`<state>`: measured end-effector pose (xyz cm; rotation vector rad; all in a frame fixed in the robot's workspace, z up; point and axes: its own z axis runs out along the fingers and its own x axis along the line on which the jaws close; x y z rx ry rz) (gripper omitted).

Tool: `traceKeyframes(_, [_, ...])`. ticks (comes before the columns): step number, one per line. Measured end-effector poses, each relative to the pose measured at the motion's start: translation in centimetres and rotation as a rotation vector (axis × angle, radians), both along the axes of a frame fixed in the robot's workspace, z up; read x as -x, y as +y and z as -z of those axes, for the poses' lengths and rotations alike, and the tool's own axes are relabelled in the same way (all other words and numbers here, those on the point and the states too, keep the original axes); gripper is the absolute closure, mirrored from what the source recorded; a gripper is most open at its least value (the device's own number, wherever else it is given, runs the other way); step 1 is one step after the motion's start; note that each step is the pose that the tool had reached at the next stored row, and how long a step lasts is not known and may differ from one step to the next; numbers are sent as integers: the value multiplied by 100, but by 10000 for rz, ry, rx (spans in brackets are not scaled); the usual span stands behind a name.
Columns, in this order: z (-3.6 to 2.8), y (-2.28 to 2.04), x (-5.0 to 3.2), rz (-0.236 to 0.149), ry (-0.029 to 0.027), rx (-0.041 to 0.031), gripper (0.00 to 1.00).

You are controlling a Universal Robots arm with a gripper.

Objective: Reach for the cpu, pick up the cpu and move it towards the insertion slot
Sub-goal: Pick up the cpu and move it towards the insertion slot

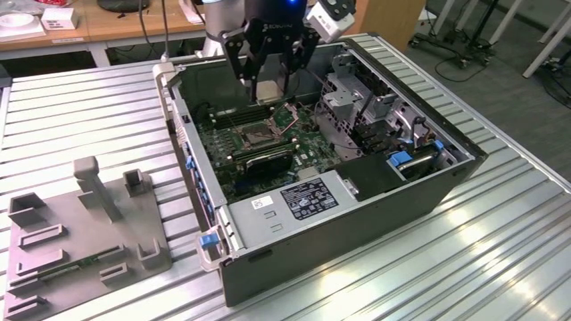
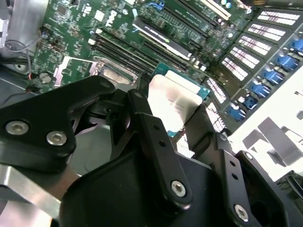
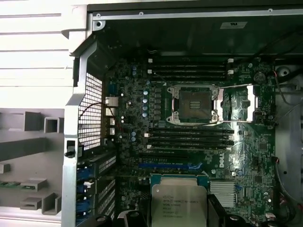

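Note:
The cpu [image 3: 179,202] is a small square chip with a silvery face, and my gripper [image 1: 267,93] is shut on it, one black finger on each side. I hold it in the air over the open computer case [image 1: 428,194], above the motherboard. In the second wrist view the cpu [image 2: 173,97] sits between my black fingers [image 2: 147,123]. The insertion slot [image 3: 194,104] is a dark square socket with a shiny metal frame, its lid swung open. In the exterior view the insertion slot [image 1: 255,137] lies just below and in front of the gripper.
Long black memory slots [image 3: 189,137] run beside the socket. Drive bays and blue clips [image 1: 400,160] fill the case's side at the exterior view's right. A grey plastic holder [image 1: 80,234] with a green strip [image 1: 67,269] lies on the ribbed metal table [image 1: 464,267] at the exterior view's left.

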<state>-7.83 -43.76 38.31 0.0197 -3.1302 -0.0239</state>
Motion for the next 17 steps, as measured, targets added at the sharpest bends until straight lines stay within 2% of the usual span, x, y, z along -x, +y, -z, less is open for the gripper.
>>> traceKeyframes(2, [3, 25, -31, 2, 0, 0, 45])
traceKeyframes(4, [7, 69, -52, 5, -1, -1, 45])
traceKeyframes(13, [35, 412, -82, 3, 0, 1, 45])
traceKeyframes(17, [59, 500, -136, 3, 0, 0, 45])
